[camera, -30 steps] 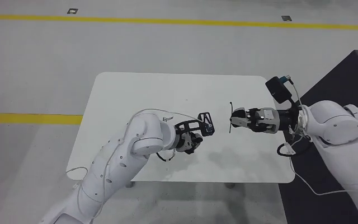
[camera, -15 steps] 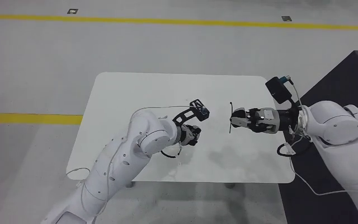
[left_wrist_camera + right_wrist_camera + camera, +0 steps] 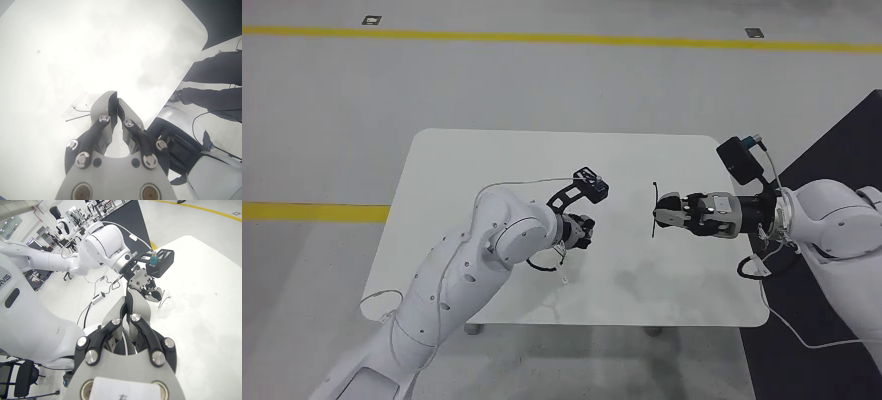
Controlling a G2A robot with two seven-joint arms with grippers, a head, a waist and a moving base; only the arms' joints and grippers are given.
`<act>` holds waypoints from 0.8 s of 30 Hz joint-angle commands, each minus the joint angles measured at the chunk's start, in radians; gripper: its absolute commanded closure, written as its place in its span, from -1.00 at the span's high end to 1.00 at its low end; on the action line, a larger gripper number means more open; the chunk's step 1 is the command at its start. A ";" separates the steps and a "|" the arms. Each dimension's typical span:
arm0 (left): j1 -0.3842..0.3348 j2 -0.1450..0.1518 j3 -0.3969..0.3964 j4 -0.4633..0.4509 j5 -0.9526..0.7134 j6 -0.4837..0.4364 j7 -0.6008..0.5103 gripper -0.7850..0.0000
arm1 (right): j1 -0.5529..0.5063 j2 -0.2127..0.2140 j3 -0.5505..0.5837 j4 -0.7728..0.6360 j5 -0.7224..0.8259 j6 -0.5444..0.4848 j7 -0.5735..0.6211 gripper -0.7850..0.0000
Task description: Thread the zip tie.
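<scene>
- Your right fingers [image 3: 664,213] [image 3: 140,308] sit over the bench's [image 3: 492,170] right-middle area, pressed shut on the zip tie [image 3: 654,205].
- The zip tie is a thin black strip. It is held near its middle and runs crosswise to the fingers, with both ends free above the bench.
- In the right wrist view, ribbed black pads sit inside smooth grey shells. They meet with no gap you can see.
- Your left fingers [image 3: 580,238] [image 3: 100,106] [image 3: 156,295] are well above the bench centre, facing the right pair and well short of the held tie.
- The left pads are closed flat against each other. You can see nothing between them.
- The bench top is matte white with rounded corners and a faintly smudged surface [image 3: 56,47].
- Two loose ties lie flat on the bench below your left fingers. One is nearly straight with a small square head [image 3: 77,117]. The other is bent into a shallow curve [image 3: 81,110].
- The same pair shows in the right wrist view [image 3: 160,305]. They lie on or against a clear plastic sleeve [image 3: 169,303], and you cannot tell which.
</scene>
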 commanded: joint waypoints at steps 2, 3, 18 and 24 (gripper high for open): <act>0.005 0.000 0.000 0.002 -0.004 0.002 0.005 -1.00 | 0.000 0.000 0.000 0.000 0.000 0.000 0.000 -1.00; 0.019 0.000 -0.010 0.006 -0.029 0.022 0.022 -1.00 | 0.000 0.000 0.000 0.000 0.000 0.000 0.000 -1.00; 0.033 -0.029 -0.012 -0.071 -0.062 0.483 0.002 -1.00 | 0.000 0.000 0.000 0.000 0.000 0.000 0.000 -1.00; 0.039 -0.028 -0.015 -0.058 -0.053 0.494 0.017 -1.00 | 0.000 0.000 0.000 0.000 0.000 0.000 0.000 -1.00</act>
